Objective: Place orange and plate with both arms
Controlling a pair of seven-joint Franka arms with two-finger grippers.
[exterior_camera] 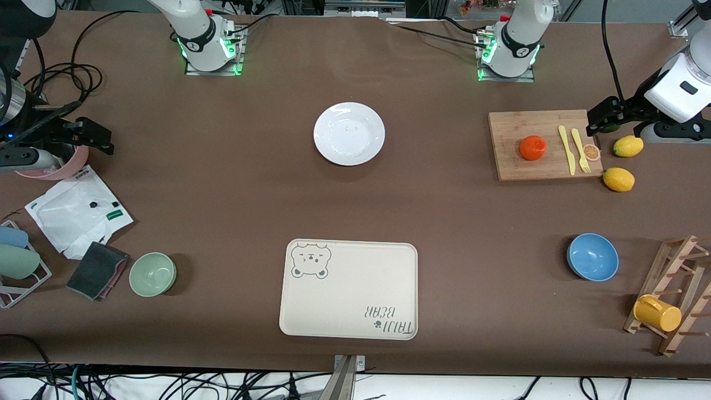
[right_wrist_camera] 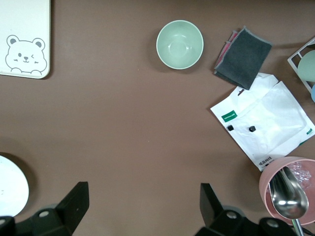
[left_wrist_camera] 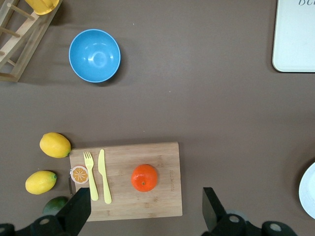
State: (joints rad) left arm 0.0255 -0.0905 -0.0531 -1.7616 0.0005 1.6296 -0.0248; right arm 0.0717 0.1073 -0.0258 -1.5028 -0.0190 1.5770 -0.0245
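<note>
The orange [exterior_camera: 532,148] [left_wrist_camera: 144,178] lies on a wooden cutting board [exterior_camera: 533,169] [left_wrist_camera: 147,155] toward the left arm's end of the table. The white plate [exterior_camera: 349,133] sits bare mid-table, closer to the robots' bases; only its edge shows in the wrist views [left_wrist_camera: 310,194] [right_wrist_camera: 9,189]. My left gripper [exterior_camera: 602,116] [left_wrist_camera: 145,211] hangs open and holds nothing, above the board's end by the lemons. My right gripper [exterior_camera: 94,136] [right_wrist_camera: 142,204] hangs open and holds nothing, over bare table beside a pink bowl [right_wrist_camera: 290,189].
A cream bear-print tray [exterior_camera: 349,289] lies nearer the front camera than the plate. Two lemons [exterior_camera: 628,146] [exterior_camera: 619,179], a yellow knife and fork [exterior_camera: 574,150], a blue bowl [exterior_camera: 592,256], a green bowl [exterior_camera: 152,273], a white bag [exterior_camera: 72,214] and a wooden rack [exterior_camera: 675,294] stand around.
</note>
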